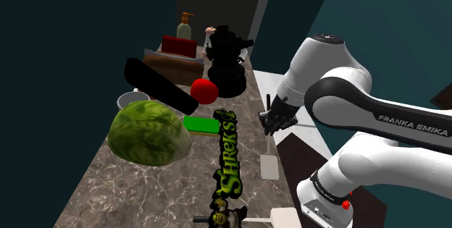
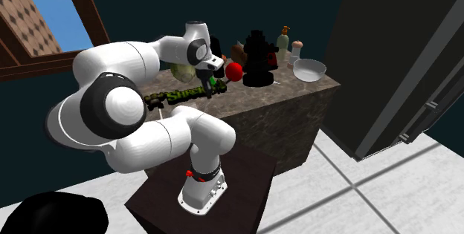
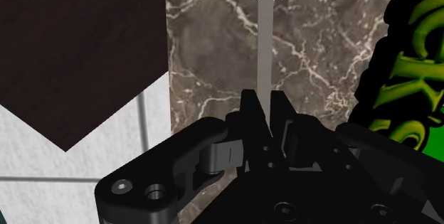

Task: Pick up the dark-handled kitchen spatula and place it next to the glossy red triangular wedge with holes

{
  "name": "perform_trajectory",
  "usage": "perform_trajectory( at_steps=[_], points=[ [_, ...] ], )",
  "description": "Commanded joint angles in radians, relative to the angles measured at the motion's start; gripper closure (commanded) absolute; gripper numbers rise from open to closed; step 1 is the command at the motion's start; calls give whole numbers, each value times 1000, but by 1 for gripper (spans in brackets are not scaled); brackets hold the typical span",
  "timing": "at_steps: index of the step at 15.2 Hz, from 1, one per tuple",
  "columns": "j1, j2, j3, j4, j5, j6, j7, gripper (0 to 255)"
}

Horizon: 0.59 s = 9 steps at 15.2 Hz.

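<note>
One bowl [image 2: 308, 69], one pump bottle [image 1: 185, 27], one green dome [image 1: 148, 134]

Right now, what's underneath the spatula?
Brown veined marble countertop lies under the spatula, below its grey shaft and blade. The fingers clasp its near end, covering the handle and whatever is below it. Whether the blade touches the stone I cannot tell.

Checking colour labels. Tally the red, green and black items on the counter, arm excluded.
Red: 2 (round piece, block at the back)
Green: 3 (lumpy dome, flat block, Shrek lettering)
Black: 2 (long bar, tall object)
Total: 7
Olive pump bottle left out.
</note>
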Motion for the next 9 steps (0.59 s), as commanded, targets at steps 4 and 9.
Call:
perform_trajectory(
  at_steps=[4, 9],
  points=[
    [-12, -14, -33, 60, -32, -72, 2, 255],
    [-25, -16, -64, 122, -62, -136, 2, 255]
  ],
)
